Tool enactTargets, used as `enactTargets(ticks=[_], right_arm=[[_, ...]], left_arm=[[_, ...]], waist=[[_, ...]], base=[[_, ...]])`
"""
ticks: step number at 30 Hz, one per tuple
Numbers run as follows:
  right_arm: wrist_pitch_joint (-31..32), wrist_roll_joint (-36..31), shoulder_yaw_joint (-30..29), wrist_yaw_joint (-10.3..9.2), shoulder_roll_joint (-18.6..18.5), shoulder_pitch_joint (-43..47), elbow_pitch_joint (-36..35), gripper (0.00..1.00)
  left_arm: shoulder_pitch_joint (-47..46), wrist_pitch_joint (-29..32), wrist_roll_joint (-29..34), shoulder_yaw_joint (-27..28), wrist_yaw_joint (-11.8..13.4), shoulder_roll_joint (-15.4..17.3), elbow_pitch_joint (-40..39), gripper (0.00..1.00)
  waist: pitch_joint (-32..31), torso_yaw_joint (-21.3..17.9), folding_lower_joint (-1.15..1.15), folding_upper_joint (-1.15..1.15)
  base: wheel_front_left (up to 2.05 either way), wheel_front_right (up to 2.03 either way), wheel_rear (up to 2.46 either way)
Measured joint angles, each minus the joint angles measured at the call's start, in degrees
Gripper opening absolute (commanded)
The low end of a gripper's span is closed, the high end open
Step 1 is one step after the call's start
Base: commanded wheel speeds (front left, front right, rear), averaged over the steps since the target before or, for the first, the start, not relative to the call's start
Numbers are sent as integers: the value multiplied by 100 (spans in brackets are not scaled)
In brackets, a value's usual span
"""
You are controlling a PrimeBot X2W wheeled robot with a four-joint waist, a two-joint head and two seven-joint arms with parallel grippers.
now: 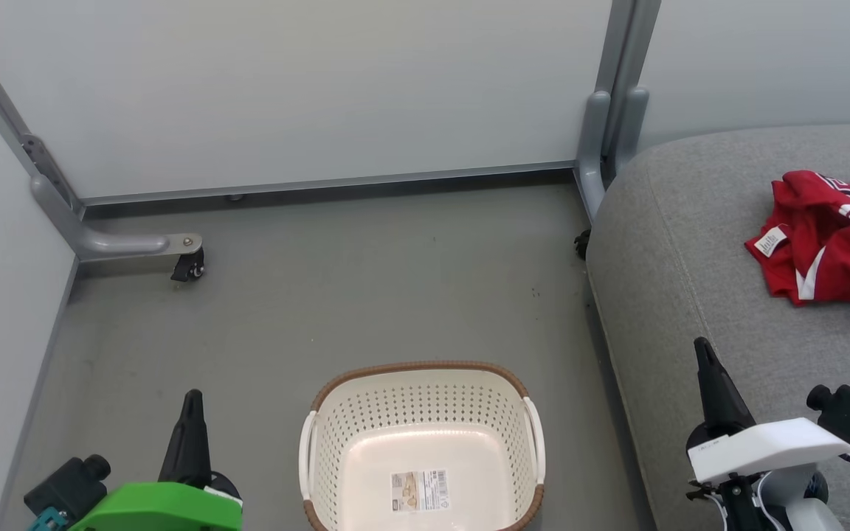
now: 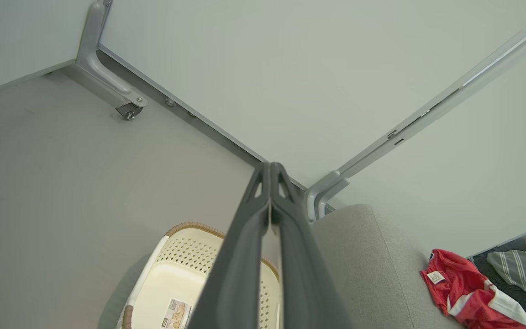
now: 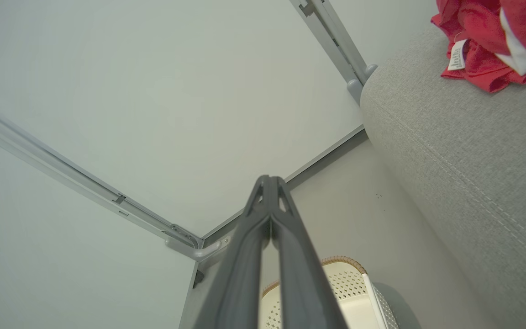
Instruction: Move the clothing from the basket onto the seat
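On the seat (image 1: 676,243) lies the clothing (image 1: 831,243), label (image 1: 770,241) unreadable; left hand (image 1: 192,398) and right hand (image 1: 702,346) clenched empty.

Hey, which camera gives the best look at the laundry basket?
The head view: the basket shows nearly whole, empty, with a sticker on its bottom. In the left wrist view the left gripper hides part of it; the right wrist view catches a corner at its bottom edge.
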Motion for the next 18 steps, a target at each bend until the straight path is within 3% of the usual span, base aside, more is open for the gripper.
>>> enactTargets(ticks=[18], right_arm=[[297,1317,-142,-3,-10,-123,123,0]], left_arm=[[-219,297,-1272,202,-110,14,118,0]], waist=[[36,17,0,0]], base=[[0,0,0]])
